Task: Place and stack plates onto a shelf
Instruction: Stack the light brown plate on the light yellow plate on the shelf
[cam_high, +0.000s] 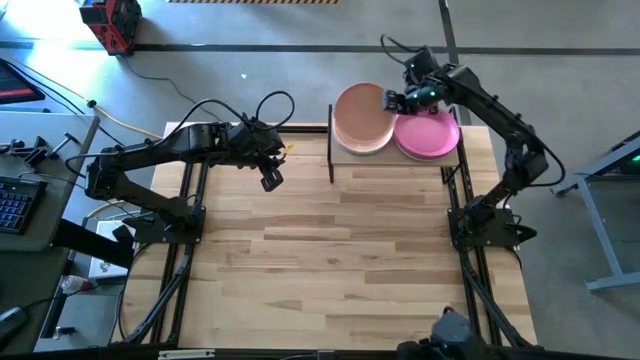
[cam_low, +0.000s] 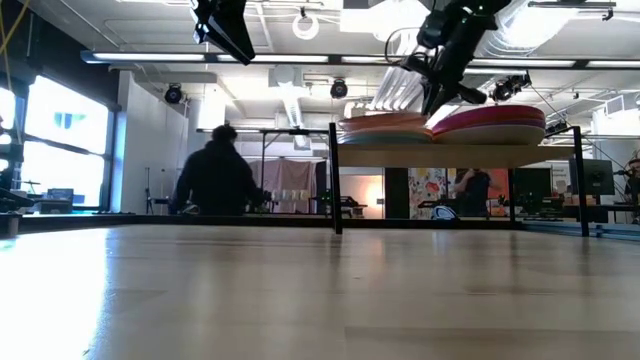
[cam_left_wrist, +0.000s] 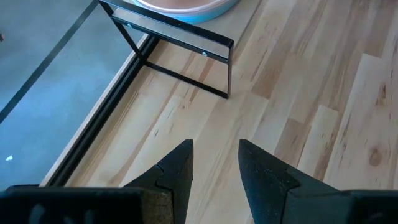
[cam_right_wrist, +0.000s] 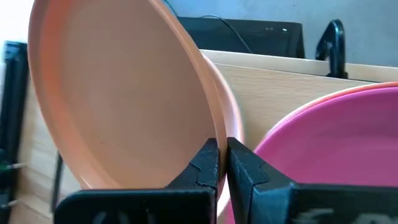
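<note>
Shelf (cam_high: 395, 160): peach plate (cam_high: 360, 115) stack beside magenta plate (cam_high: 430, 135) stack; right gripper (cam_high: 392, 100) clamped on peach plate's rim; left gripper (cam_high: 271, 180) apart, off shelf's end; person (cam_low: 218, 175) behind

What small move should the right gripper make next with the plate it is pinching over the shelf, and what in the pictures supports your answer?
Probably open and release. The right gripper is shut on the rim of the peach plate, which already sits over the left stack on the shelf, beside the magenta plate. The left gripper waits open over the table.
</note>
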